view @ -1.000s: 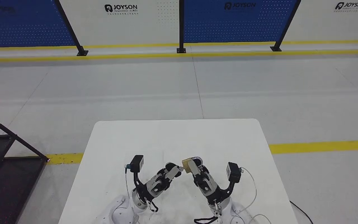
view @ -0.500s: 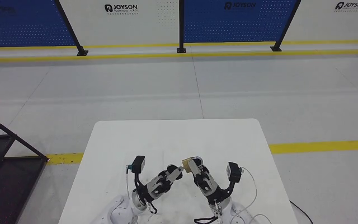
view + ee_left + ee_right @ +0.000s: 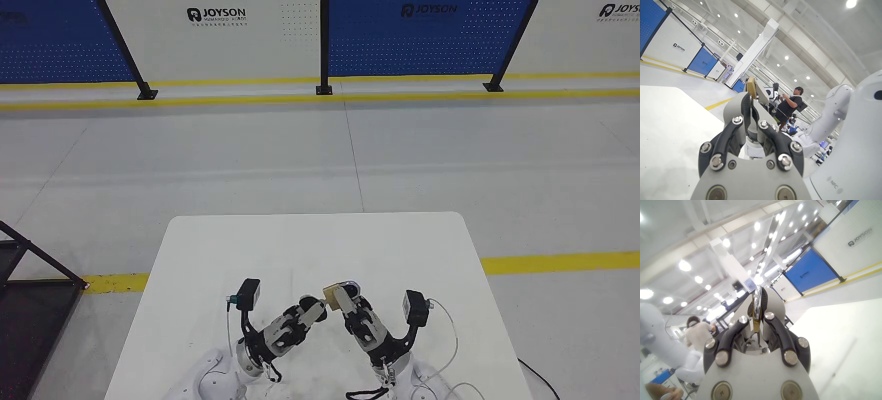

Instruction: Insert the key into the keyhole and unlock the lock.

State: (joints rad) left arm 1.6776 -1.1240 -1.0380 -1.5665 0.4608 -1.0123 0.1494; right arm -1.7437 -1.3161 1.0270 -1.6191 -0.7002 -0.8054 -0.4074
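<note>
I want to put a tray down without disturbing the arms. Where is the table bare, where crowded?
Bare: the far half of the table, from its far edge to the grippers, and the strips outside each arm. Crowded: the near middle, where the left gripper and the right gripper, holding the lock, meet.

R gripper [image 3: 758, 298] clamped tight on the padlock [image 3: 756, 315]: brass body wedged low btw the fingers, chrome shackle poking up past the tips. Black linkage arms angle in from both sides. White table [image 3: 838, 336] spreads out beside the gripper, rounded corner on show. Beyond it, blue & white barrier panels [image 3: 810, 275] w/ a yellow floor line [image 3: 863, 269] running along their base. Ceiling lights [image 3: 684, 265] glaring overhead.
</note>
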